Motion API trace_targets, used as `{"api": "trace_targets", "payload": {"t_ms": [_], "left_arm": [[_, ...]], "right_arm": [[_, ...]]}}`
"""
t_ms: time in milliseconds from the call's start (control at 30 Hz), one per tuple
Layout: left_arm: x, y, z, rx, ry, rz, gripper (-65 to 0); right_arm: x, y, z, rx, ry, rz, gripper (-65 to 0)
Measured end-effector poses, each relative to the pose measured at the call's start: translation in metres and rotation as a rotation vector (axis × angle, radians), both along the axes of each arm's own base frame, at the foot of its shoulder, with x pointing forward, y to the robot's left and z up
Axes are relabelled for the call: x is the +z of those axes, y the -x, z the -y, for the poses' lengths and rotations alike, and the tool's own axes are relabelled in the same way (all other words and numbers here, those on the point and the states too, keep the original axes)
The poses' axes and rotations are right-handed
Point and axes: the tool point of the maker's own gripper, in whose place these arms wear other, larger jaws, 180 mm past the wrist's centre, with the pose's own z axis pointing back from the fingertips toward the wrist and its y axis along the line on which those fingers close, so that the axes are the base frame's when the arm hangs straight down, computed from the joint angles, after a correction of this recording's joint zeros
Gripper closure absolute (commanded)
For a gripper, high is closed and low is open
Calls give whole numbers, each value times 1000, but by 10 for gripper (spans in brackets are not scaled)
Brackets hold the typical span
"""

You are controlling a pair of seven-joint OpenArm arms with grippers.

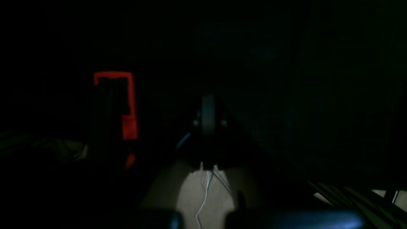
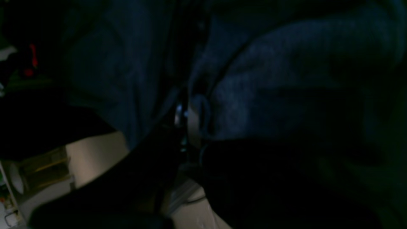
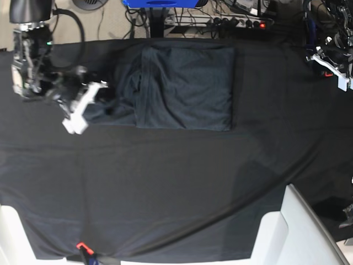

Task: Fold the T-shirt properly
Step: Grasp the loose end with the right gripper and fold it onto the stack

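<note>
base view: t-shirt (image 3: 185, 88) lies near the tablecloth's (image 3: 165, 182) far edge; right gripper (image 3: 88, 105) pinches its sleeve; left gripper (image 3: 331, 63) closed, empty. no readable writing.

The T-shirt (image 3: 185, 88) is dark grey and soft. It lies in the upper middle of the base view, folded into a flat, almost square block. On its left side some cloth is still bunched up and wrinkled, sticking out from the neat part.

Dark grey T-shirt (image 3: 185, 87) partly folded on black tablecloth (image 3: 165, 182), right gripper (image 3: 96, 99) at its bunched edge.
</note>
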Motion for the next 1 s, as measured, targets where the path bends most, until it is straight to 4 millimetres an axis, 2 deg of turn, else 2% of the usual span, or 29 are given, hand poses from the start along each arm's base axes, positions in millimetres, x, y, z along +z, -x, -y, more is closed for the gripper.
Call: {"api": "trace_targets", "payload": {"t_ms": [267, 533, 667, 833, 1000], "left_arm": [[0, 0, 0, 0, 0, 0, 0], [0, 0, 0, -1, 0, 0, 0], [0, 0, 0, 0, 0, 1, 0], [0, 0, 0, 0, 0, 1, 0], [0, 0, 0, 0, 0, 1, 0]], "right_arm": [[12, 25, -77, 129, -3, -70, -5], [17, 23, -117, 135, 25, -119, -5], [22, 9, -129, 101, 12, -125, -5], [2, 11, -131, 83, 31, -202, -5], [-5, 4, -128, 76, 51, -215, -5]]}}
